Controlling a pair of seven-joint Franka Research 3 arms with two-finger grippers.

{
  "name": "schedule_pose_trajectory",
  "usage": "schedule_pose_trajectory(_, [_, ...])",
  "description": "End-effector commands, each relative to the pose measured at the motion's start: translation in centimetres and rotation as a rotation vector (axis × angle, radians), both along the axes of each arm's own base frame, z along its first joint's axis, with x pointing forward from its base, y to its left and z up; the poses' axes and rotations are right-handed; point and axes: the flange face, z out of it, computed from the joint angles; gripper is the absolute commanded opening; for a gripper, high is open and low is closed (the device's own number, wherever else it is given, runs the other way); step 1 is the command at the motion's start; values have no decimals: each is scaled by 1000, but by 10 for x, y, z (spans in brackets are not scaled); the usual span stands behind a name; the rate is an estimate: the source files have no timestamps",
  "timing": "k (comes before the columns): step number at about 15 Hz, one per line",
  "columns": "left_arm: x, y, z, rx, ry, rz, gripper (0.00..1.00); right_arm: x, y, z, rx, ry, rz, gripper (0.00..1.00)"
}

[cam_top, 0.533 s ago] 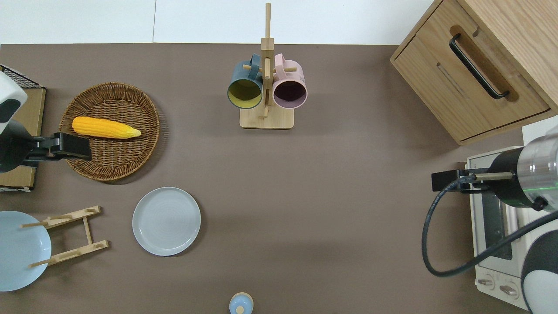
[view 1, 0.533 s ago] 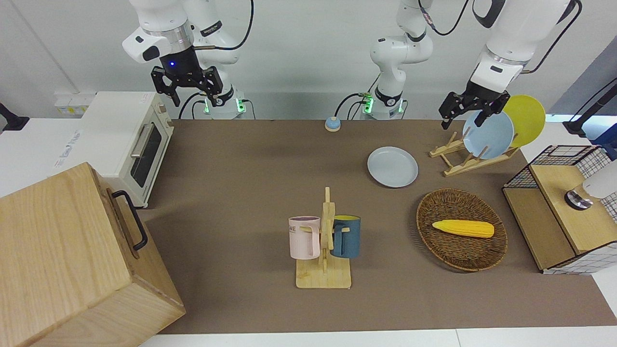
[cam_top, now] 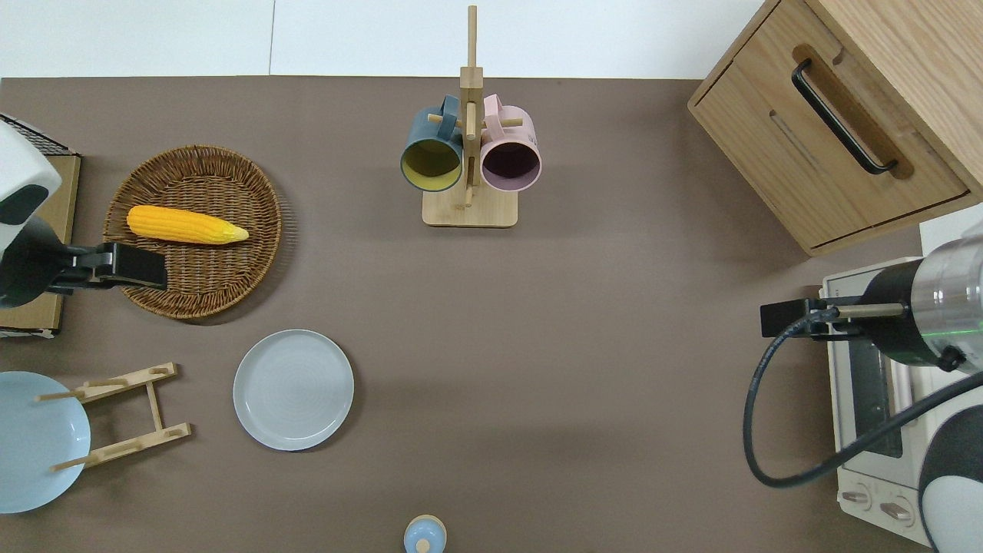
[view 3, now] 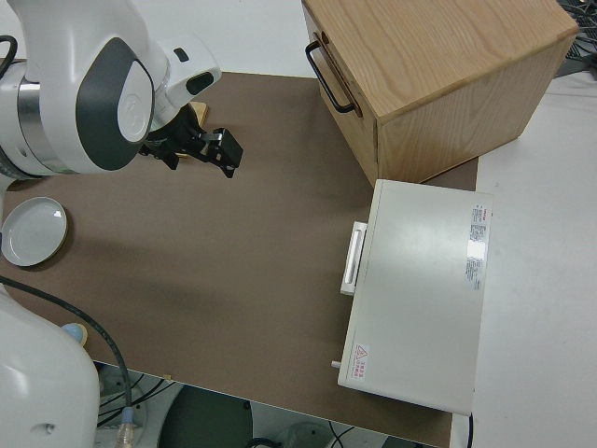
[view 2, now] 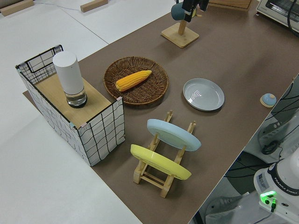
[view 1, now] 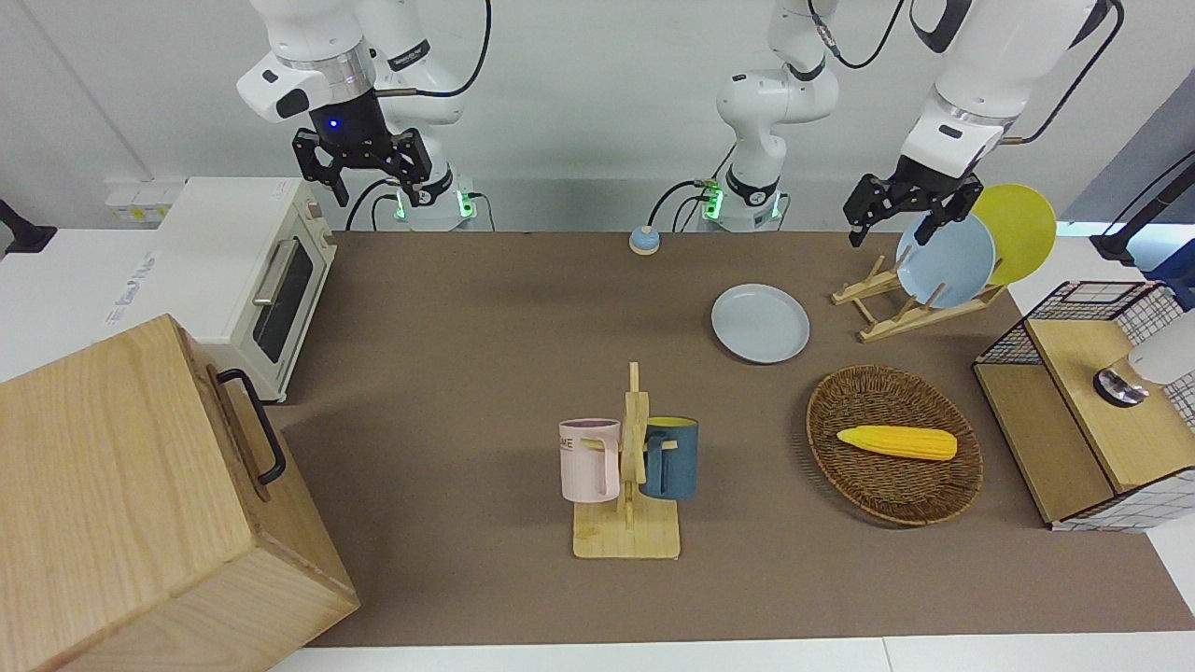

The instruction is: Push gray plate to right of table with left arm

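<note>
Your round pale gray-blue plate [cam_top: 293, 389] lies flat on the matte brown tabletop [cam_top: 584, 346], toward the left arm's end, between the wicker basket [cam_top: 196, 230] and the robots' edge; your left gripper [view 1: 904, 207] over that basket, jaws apart, empty; right arm parked.

Three plates [view 1: 761, 323] (gray, blue, yellow), two mugs [view 1: 590, 459], one basket [view 1: 894, 444], one corn cob [view 1: 897, 442].

A robotics lab: 2 white robot arms [view 1: 971, 84] bolted beside a table [view 1: 467, 308] of staged kitchen props.
</note>
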Motion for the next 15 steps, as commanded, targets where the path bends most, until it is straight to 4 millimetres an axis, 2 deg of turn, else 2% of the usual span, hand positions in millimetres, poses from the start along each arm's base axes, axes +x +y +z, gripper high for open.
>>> schedule_pose_trajectory(1, [-6,1,3,23,9,-23,989,-8,-1,-1,9,5,-24,996])
schedule_pose_trajectory(6, [-9,-3,0,46,26,-37,989,-8,-1,-1,9,5,-24,996])
schedule_pose_trajectory(9, [-9,2,-22,53,64,-33,989,-8,-1,-1,9,5,-24,996])
schedule_pose_trajectory(15, [-30,15,-115,72,149,-21,991,-8,-1,-1,9,5,-24,996])
